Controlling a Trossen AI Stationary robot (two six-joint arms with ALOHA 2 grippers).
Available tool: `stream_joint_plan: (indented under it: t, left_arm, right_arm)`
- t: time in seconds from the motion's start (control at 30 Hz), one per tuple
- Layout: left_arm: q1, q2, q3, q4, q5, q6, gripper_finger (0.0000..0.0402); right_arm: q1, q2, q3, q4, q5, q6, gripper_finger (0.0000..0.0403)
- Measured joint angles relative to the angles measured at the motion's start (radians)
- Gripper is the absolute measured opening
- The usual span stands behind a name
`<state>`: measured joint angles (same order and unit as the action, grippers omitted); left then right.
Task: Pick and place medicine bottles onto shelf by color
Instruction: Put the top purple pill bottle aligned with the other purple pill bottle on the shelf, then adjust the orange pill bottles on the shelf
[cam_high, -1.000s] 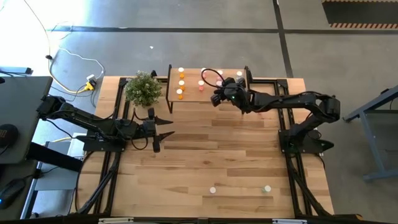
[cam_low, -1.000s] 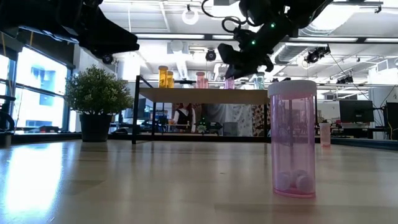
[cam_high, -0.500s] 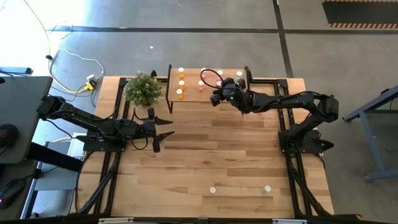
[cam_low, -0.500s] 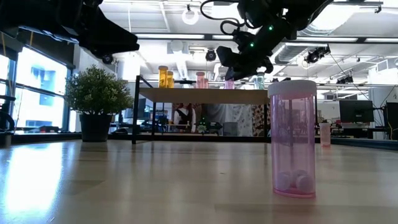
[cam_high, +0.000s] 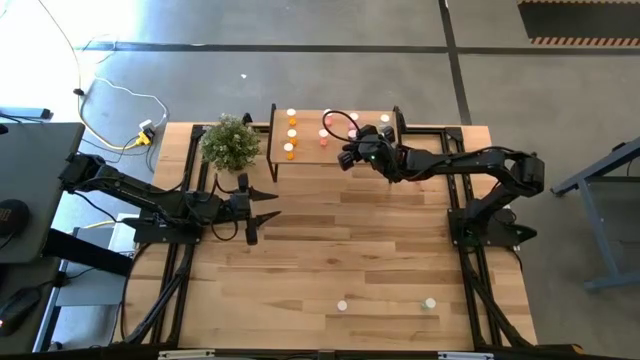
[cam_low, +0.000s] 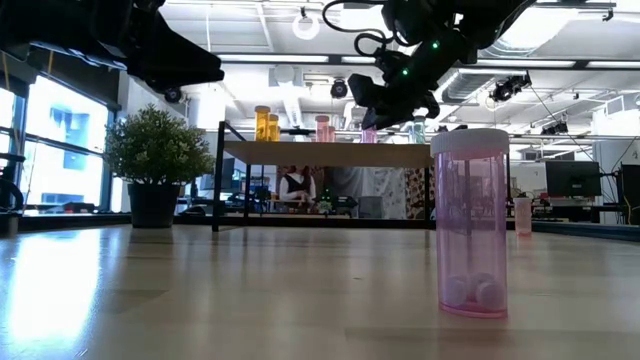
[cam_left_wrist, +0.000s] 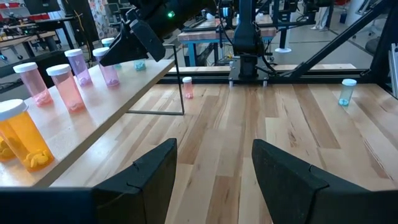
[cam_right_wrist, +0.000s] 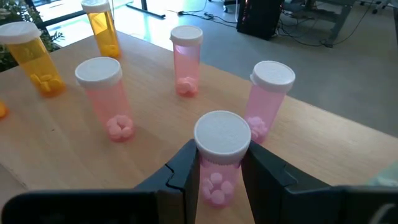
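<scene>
Right now my right hand (cam_right_wrist: 219, 171) is pinching a pink bottle (cam_right_wrist: 220, 155) just under its white cap, one finger (cam_right_wrist: 184, 169) pressed to each side of the body. I hold it over the shelf (cam_high: 310, 150), among the other pink bottles: one with a wide cap (cam_right_wrist: 111, 96) to one side, a taller one (cam_right_wrist: 186, 59) beyond, another (cam_right_wrist: 268, 93) on the other side. Three orange bottles (cam_right_wrist: 32, 56) stand farther along the same wooden top.

I judge this bottle light and stiff, thin clear plastic with a few loose pills at the bottom, so it needs little squeeze. Its smooth round wall could slip or twist, so the hold belongs high on the body, below the cap's lip. Whether its base already touches the shelf I cannot tell.

Farther out, two bottles remain on the bench near its front edge, a pink one (cam_high: 342, 305) and a pale green one (cam_high: 430, 302), well apart from my hand. My left hand (cam_high: 262, 208) waits spread open above the bench beside the plant (cam_high: 231, 142).
</scene>
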<state>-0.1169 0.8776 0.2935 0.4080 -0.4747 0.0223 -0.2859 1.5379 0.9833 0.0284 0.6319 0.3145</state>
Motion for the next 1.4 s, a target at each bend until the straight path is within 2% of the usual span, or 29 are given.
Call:
stream_joint_plan:
  t: [0.13, 0.47, 0.93, 1.2, 1.4]
  left_arm:
    - [0.000, 0.000, 0.000, 0.000, 0.000, 0.000, 0.0200]
    - [0.000, 0.000, 0.000, 0.000, 0.000, 0.000, 0.0200]
    - [0.000, 0.000, 0.000, 0.000, 0.000, 0.000, 0.0200]
    - [0.000, 0.000, 0.000, 0.000, 0.000, 0.008, 0.0200]
    - [0.000, 0.000, 0.000, 0.000, 0.001, 0.008, 0.0200]
  right_arm:
    - [0.000, 0.000, 0.000, -0.001, -0.004, -0.005, 0.0098]
    - [0.000, 0.002, -0.001, -0.006, 0.006, -0.001, 0.0160]
    - [0.000, -0.013, -0.001, 0.031, 0.015, -0.009, 0.0163]
    - [-0.001, -0.027, 0.004, 0.072, 0.024, -0.066, 0.0163]
    - [-0.001, -0.029, 0.068, 0.064, 0.024, -0.137, 0.0163]
